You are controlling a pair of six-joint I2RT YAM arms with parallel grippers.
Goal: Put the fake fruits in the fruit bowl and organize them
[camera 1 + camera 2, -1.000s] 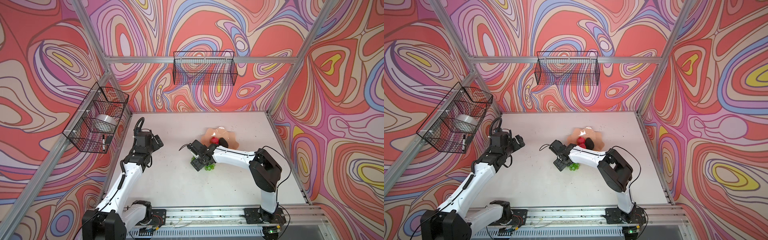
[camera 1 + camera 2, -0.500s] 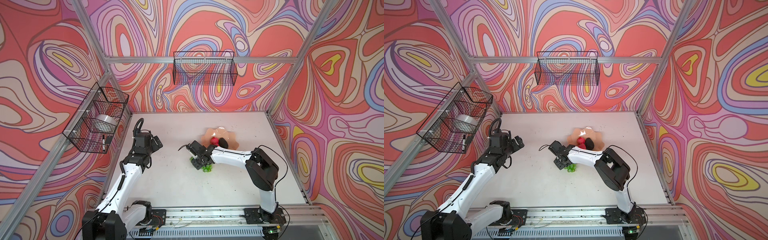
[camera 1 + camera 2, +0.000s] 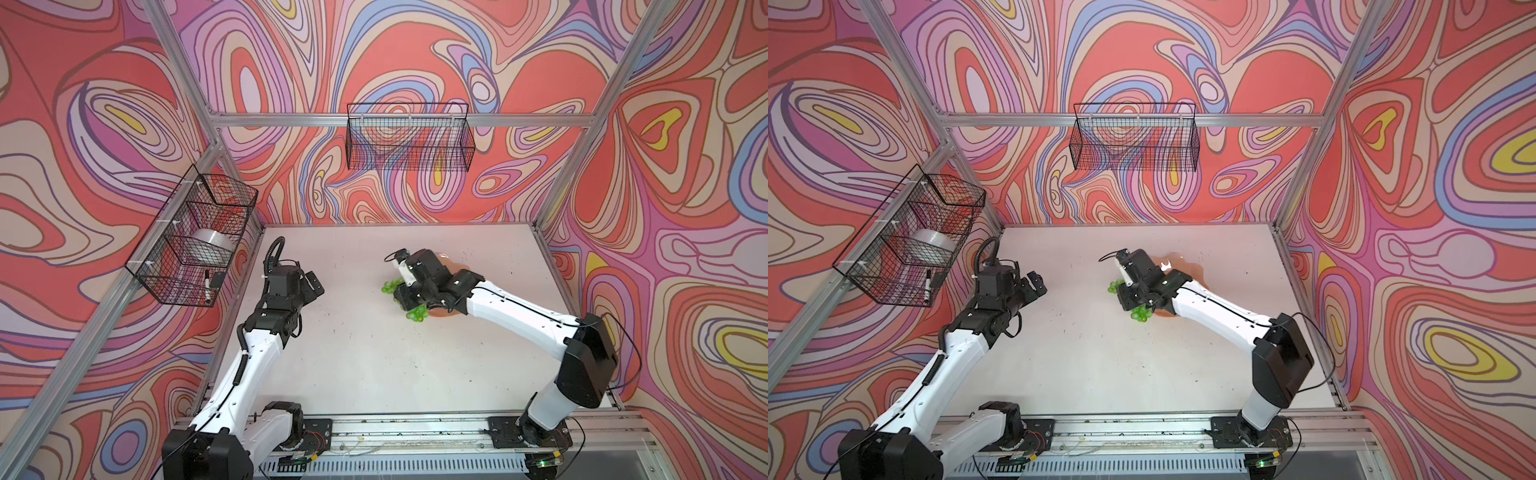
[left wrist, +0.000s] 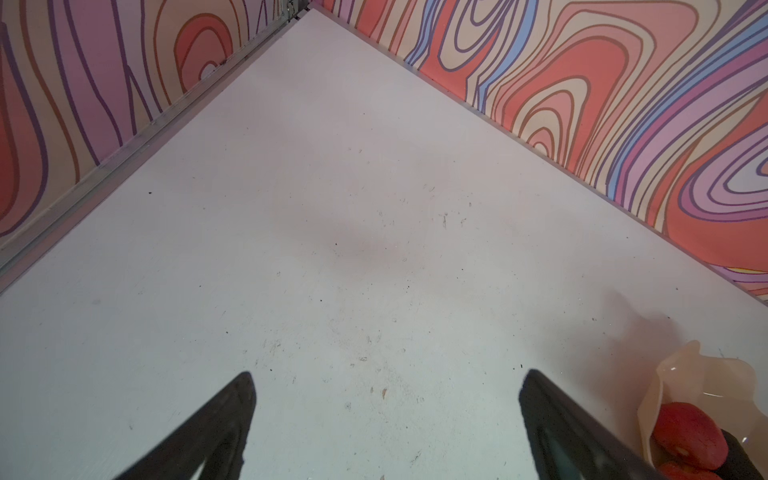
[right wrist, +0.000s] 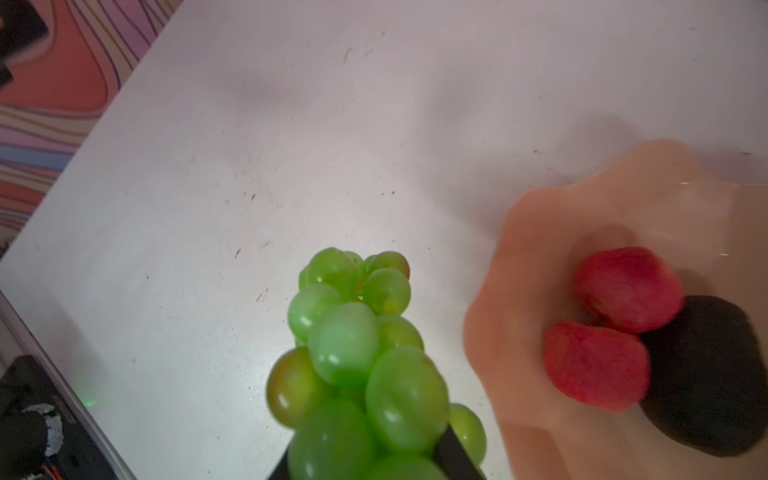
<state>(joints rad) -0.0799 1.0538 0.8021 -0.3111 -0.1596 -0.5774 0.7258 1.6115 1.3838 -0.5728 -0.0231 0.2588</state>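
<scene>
Over on the right side of the white table (image 3: 374, 353), the right gripper (image 5: 365, 461) is clamped tight on the bunch of green grapes (image 5: 353, 353). Its dark fingers (image 5: 455, 455) press in from both sides, and glossy grapes bulge out ahead of them. The bunch is clear of the tabletop.

From above, the grapes (image 3: 417, 314) peek out on two sides from under the black wrist, just beside the fruit bowl (image 3: 442, 314). The other top view has the same green cluster (image 3: 1140, 314) at the bowl's (image 3: 1179, 266) near-left edge, outside the rim!

Look into that peach-orange bowl (image 5: 519, 332) through the right wrist camera. Two red apples (image 5: 627, 286) (image 5: 594, 365) sit touching each other, and the dark avocado (image 5: 706, 374) is tucked right against them. So three fruits are in, and the grapes are out.

Meanwhile the left gripper (image 3: 313, 286) hangs over the left half of the table, well apart from the fruit. Its jaws are spread wide with nothing between them, only bare tabletop showing past the fingertips (image 4: 245, 386). At the edge of its wrist view, two apples and part of the avocado show inside the wavy bowl wall (image 4: 698, 374).
</scene>
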